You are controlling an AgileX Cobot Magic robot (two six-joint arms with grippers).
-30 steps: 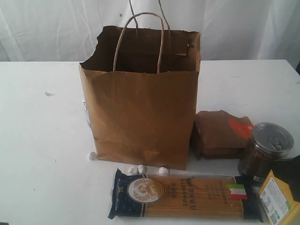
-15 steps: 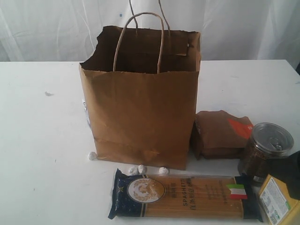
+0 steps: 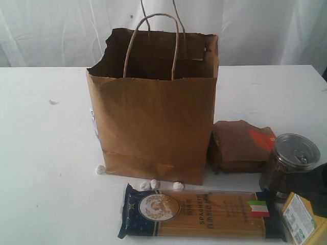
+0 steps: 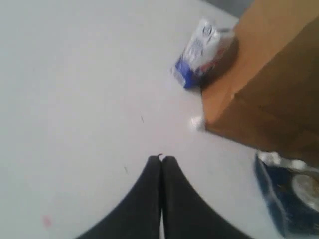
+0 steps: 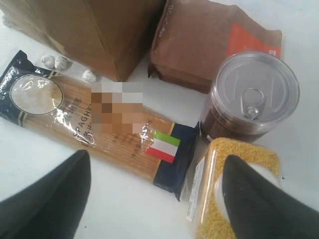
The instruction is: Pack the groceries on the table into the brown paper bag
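**Right gripper spread and empty over the front row; groceries out on the surface, bag standing behind.**

Nearest, the blue-ended spaghetti pack [image 3: 199,213] lies flat on the surface [image 3: 46,153]. I judge it light, long, brittle and slick-filmed, best taken across its narrow width near the middle. The bottle of yellow grains [image 5: 234,194] sits just beside its flag end and looks smooth and flat-sided. Next back are the upright silver-lidded jar [image 3: 291,163], hard and probably heaviest, and the soft brown pouch [image 3: 240,145] just beside the brown paper bag [image 3: 153,122]. The right gripper [image 5: 157,157] hangs above the flag end, jaws wide apart, touching nothing. The left gripper [image 4: 161,162] has its fingers pressed together, empty, over bare surface beside the bag.
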